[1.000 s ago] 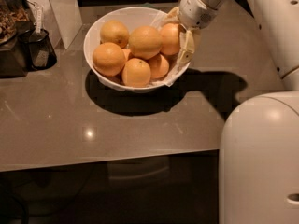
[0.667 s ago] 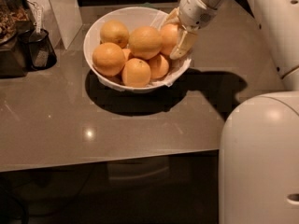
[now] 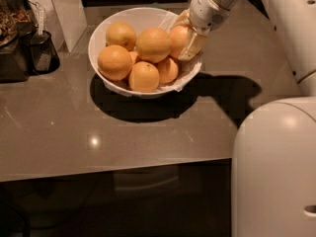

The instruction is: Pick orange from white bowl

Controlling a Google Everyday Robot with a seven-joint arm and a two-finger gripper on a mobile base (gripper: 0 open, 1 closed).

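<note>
The white bowl stands at the back middle of the grey table and holds several oranges on a crinkled plastic lining. My gripper reaches down from the upper right into the bowl's right side. Its pale fingers sit on either side of the rightmost orange and close on it. That orange is still in the bowl, next to a large orange in the middle. More oranges lie at the left and front.
A small dark cup and a dark appliance stand at the left edge. A white box stands behind the bowl at the left. My white body fills the lower right. The table's front edge runs across below.
The gripper's lower finger has drawn in against the rightmost orange, and the wrist has shifted slightly. The bowl and the other oranges have not moved.
</note>
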